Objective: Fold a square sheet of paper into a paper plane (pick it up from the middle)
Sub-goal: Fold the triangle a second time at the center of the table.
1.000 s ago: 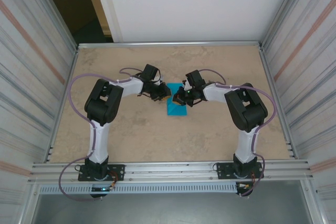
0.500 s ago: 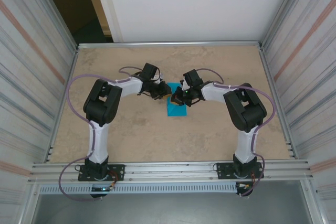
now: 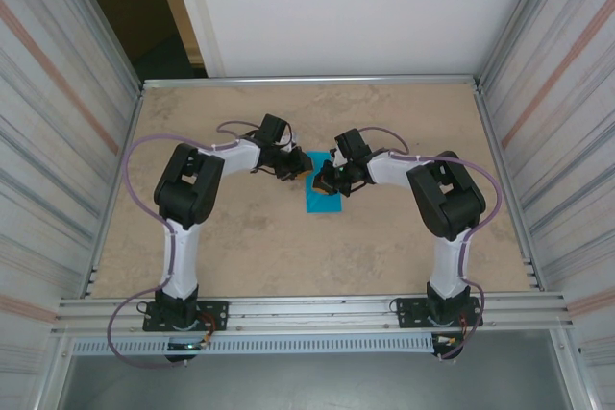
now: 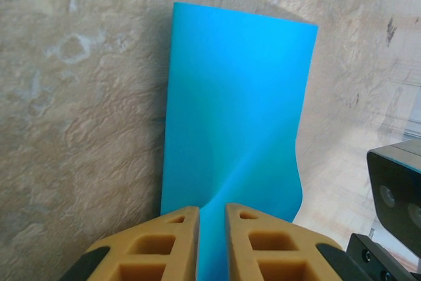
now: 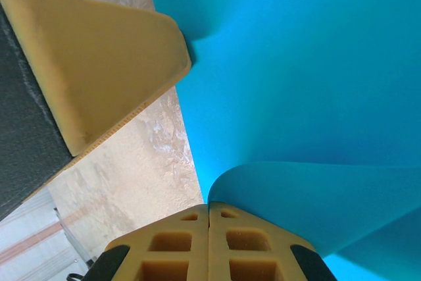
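At frame centre, left gripper (image 3: 306,172) is pressing on and right gripper (image 3: 326,182) is pinching the square sheet of paper (image 3: 322,202), right gripper shifting leftward.

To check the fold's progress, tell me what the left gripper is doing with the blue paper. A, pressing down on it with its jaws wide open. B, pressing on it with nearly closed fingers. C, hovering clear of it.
B: in the left wrist view the blue sheet of paper runs into the narrow gap of the left gripper, whose fingers press on it.
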